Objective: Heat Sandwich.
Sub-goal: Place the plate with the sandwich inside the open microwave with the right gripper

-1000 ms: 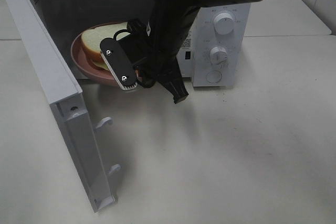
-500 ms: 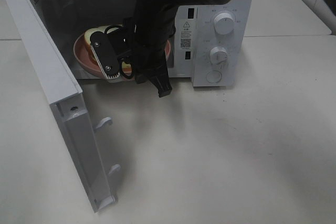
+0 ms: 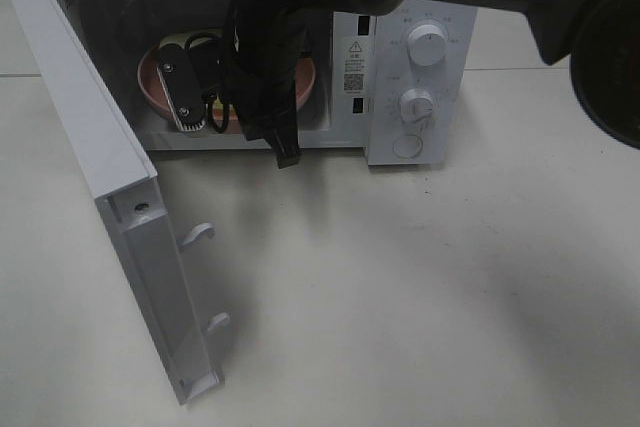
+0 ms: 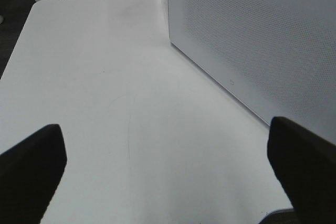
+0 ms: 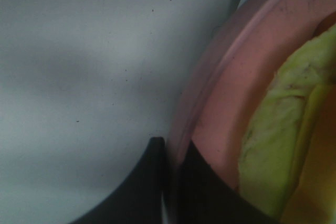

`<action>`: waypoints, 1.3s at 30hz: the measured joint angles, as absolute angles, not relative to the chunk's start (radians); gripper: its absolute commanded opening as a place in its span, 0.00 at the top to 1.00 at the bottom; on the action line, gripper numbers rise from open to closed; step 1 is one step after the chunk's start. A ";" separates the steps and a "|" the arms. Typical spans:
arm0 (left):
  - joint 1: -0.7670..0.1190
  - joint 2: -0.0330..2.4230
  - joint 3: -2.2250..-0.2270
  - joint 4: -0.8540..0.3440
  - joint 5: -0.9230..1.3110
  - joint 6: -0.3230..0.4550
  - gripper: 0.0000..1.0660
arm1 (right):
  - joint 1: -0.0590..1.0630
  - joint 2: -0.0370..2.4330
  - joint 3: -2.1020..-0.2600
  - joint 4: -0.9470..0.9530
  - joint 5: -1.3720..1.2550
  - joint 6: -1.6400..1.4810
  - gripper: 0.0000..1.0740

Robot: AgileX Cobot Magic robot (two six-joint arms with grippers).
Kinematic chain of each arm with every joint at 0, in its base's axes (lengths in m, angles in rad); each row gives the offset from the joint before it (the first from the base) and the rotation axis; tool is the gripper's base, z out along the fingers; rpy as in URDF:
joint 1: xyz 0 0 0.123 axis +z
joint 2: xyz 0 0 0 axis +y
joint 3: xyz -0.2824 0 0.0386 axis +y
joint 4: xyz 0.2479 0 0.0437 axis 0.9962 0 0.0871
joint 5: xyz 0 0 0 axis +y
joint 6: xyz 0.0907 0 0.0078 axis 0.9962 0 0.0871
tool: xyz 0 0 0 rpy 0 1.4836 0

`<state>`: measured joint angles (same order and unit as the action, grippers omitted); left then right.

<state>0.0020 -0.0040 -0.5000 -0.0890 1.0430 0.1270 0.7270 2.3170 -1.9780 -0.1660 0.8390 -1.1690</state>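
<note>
My right tool [image 5: 169, 155] pinches the pink plate [image 5: 215, 98] with the sandwich [image 5: 268, 135] inside the microwave [image 3: 425, 87], upper left. I think next comes letting go and backing out. My left tool [image 4: 168, 167] is spread wide.

microwave [image 3: 420, 77] on white table [image 3: 450, 277] | door [image 3: 95, 137] open | pink plate [image 3: 150, 87] inside cavity | right arm [image 3: 265, 37] reaches in

The right arm [image 3: 275, 37] reaches down across the middle, the right end effector [image 5: 170, 153] clamped on a plate [image 5: 220, 87] rim. The left end effector [image 4: 165, 145] hovers, fingers [image 4: 31, 166] spread wide apart.
</note>
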 measured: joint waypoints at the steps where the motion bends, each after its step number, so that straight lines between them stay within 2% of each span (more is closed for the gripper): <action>1: 0.002 -0.004 -0.500 -0.089 1.043 0.127 0.05 | 0.727 2.317 -1.978 -0.166 0.839 -1.169 0.98; 19: 0.002 -0.004 -0.500 -0.089 1.043 0.127 0.05 | 0.712 2.408 -2.045 -0.176 0.766 -1.173 0.98; 27: 0.002 -0.004 -0.500 -0.086 1.043 0.127 0.05 | 0.695 2.410 -2.048 -0.174 0.750 -1.155 0.92; 31: 0.002 -0.004 -0.500 -0.082 1.043 0.127 0.05 | 0.692 2.410 -2.054 -0.179 0.727 -1.114 0.79; 32: 0.002 -0.004 -0.500 -0.082 1.043 0.127 0.05 | 0.692 2.410 -2.054 -0.179 0.727 -1.114 0.79; 33: 0.002 -0.004 -0.500 -0.081 1.043 0.127 0.05 | 0.692 2.410 -2.055 -0.179 0.726 -1.113 0.69; 35: 0.002 -0.004 -0.500 -0.080 1.043 0.127 0.05 | 0.692 2.410 -2.056 -0.179 0.721 -1.113 0.58; 36: 0.002 -0.004 -0.500 -0.080 1.043 0.127 0.05 | 0.692 2.410 -2.056 -0.179 0.714 -1.112 0.47; 37: 0.002 -0.004 -0.500 -0.080 1.043 0.127 0.05 | 0.692 2.410 -2.056 -0.179 0.714 -1.112 0.47; 39: 0.002 -0.004 -0.500 -0.080 1.043 0.127 0.05 | 0.692 2.410 -2.056 -0.177 0.713 -1.101 0.37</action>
